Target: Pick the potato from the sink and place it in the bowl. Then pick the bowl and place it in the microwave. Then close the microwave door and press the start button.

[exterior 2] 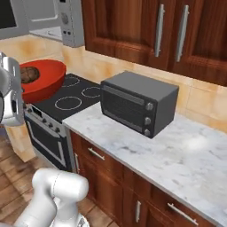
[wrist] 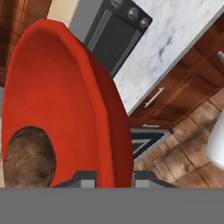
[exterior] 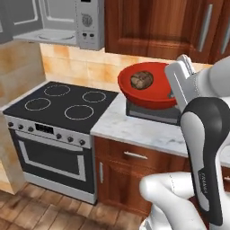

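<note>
Pincer [wrist: 113, 177] clamped on rim of red bowl [exterior: 150, 87], tips either side of the wall. Bowl is lifted off the surface [exterior: 134, 130], up and right of the stove [exterior: 63, 101], w/ potato [exterior: 142, 80] sitting inside. Microwave [exterior: 58, 22] is above-left of the stove, door open. Step in hand, prob: carry bowl into the cavity. Keep it level so potato doesn't roll out, approach low over the stove, clear the opening edge before setting down.

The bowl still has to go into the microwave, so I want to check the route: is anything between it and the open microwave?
Nothing visible blocks it. The bowl, holding the potato, is held in the air by the gripper. The microwave hangs open up and to the left, with bare stove below.
</note>
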Robot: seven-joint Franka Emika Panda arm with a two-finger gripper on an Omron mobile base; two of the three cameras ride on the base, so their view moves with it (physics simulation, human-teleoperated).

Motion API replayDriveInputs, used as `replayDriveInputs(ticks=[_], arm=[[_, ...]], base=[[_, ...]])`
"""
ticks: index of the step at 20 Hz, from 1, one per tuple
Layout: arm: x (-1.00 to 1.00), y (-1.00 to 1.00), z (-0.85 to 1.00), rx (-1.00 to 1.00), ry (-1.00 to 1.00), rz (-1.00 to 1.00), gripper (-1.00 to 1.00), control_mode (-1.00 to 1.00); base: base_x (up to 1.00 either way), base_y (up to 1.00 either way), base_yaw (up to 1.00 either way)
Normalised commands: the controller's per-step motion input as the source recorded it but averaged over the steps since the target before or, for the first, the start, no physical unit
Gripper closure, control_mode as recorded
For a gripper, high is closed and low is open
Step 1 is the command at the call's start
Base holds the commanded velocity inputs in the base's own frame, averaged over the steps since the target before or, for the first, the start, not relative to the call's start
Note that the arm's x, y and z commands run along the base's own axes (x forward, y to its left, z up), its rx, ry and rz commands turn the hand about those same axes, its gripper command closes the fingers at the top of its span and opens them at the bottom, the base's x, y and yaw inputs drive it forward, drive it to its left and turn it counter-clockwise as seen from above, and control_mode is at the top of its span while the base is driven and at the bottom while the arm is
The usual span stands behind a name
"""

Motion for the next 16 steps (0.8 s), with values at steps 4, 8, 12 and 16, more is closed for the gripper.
replayDriveInputs(ticks=[4,8,12,16], arm=[[0.00,0.00,0.00,0.00,0.00,0.00,1.00,1.00],[0.00,0.00,0.00,0.00,0.00,0.00,1.00,1.00],[0.00,0.00,0.00,0.00,0.00,0.00,1.00,1.00],[0.00,0.00,0.00,0.00,0.00,0.00,1.00,1.00]], base=[[0.47,1.00,-0.41],[0.28,1.00,-0.33],[0.25,1.00,-0.40],[0.05,0.74,-0.31]])
